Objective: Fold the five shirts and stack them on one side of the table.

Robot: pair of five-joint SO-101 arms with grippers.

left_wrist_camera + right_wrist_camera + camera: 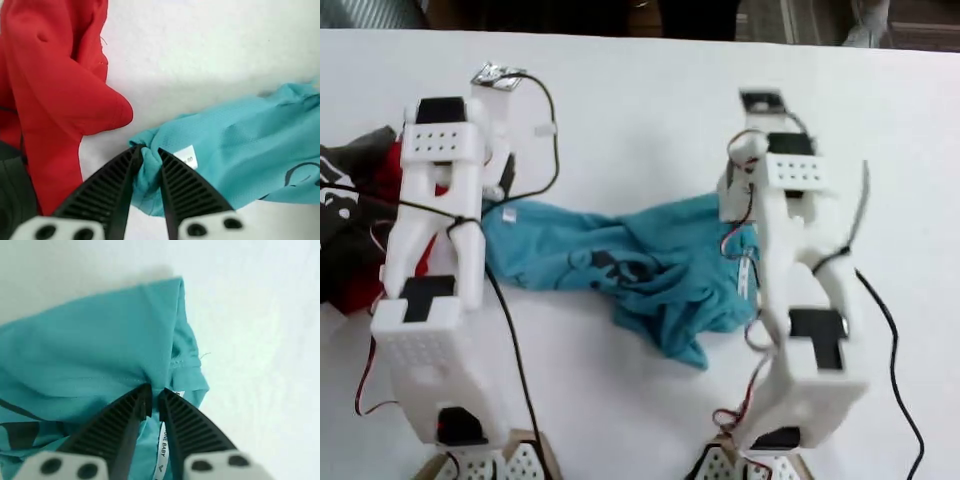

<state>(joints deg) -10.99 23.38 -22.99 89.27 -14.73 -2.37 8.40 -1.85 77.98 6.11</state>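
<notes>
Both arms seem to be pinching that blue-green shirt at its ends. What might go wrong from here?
The left end effector and the right end effector each hold only a small fold of the teal shirt, so an edge may slip out when pulled.
The shirt lies bunched in the middle, so it may not spread flat.
The red shirt lies close to the left grip and could get dragged along.

The teal shirt (pixel 660 290) is showing a black graphic print; the red shirt (pixel 50 85) is looking plain on the white table (pixel 640 90).
</notes>
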